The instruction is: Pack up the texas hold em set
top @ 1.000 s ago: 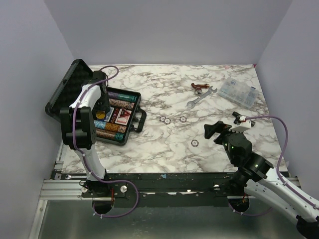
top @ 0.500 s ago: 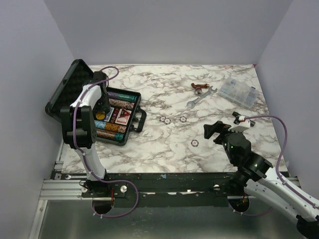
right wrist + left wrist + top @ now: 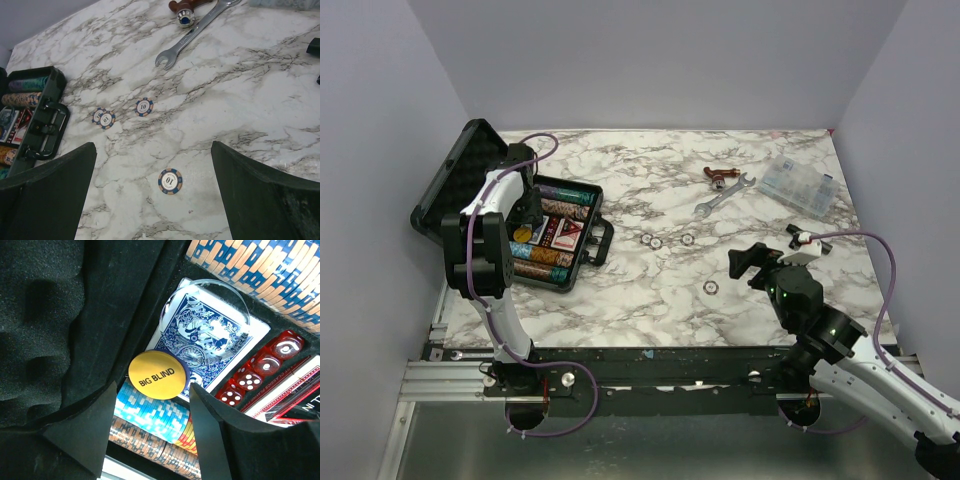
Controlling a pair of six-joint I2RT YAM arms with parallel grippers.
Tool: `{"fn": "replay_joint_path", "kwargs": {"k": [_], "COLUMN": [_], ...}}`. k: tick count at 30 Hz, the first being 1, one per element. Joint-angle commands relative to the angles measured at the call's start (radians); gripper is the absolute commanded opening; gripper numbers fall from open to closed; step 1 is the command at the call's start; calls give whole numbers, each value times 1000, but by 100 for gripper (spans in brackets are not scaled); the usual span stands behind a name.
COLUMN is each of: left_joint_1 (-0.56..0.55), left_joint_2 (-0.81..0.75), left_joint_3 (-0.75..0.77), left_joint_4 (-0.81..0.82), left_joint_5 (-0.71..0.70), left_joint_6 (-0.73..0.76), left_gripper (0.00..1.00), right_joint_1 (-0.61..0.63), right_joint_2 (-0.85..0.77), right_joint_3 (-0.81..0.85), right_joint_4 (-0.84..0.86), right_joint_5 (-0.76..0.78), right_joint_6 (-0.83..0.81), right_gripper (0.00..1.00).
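The black briefcase [image 3: 582,262] lies open at the table's left, its foam lid [image 3: 450,185] raised. It holds rows of coloured chips [image 3: 150,412], a blue card deck [image 3: 210,340], a red deck [image 3: 563,233] and red dice [image 3: 260,367]. My left gripper [image 3: 525,218] hangs open inside the case. A yellow "BIG BLIND" disc [image 3: 157,375] lies just beyond its fingertips [image 3: 95,430], on the chips and the deck edge. Several loose "10" chips lie on the marble; one [image 3: 170,181] lies between my open right gripper's [image 3: 155,200] fingers, below them. Others lie farther left [image 3: 104,119].
A silver wrench [image 3: 723,196] and a red-handled tool [image 3: 720,175] lie at the back centre. A clear compartment box [image 3: 800,183] sits at the back right. The case handle [image 3: 47,130] faces the loose chips. Grey walls enclose the table.
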Motion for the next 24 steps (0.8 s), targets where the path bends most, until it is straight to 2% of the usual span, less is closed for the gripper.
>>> {"fn": "replay_joint_path", "kwargs": {"k": [1, 8, 14, 24], "left_joint_1": [4, -5, -37, -277], "left_joint_2": [-26, -73, -156, -260], "left_joint_3": [8, 31, 31, -3], "left_joint_4": [-17, -21, 27, 112], "left_joint_5": [-28, 15, 213, 471], "left_joint_6": [-3, 2, 4, -20], "left_gripper": [60, 61, 67, 68], "right_joint_1": [-1, -1, -1, -1], "right_joint_2": [14, 34, 68, 220], "right_joint_3": [5, 7, 15, 50], "right_joint_4": [21, 26, 29, 26], "right_joint_5": [-12, -14, -19, -31], "right_joint_6": [-7, -8, -8, 9], "right_gripper": [100, 100, 100, 100]}}
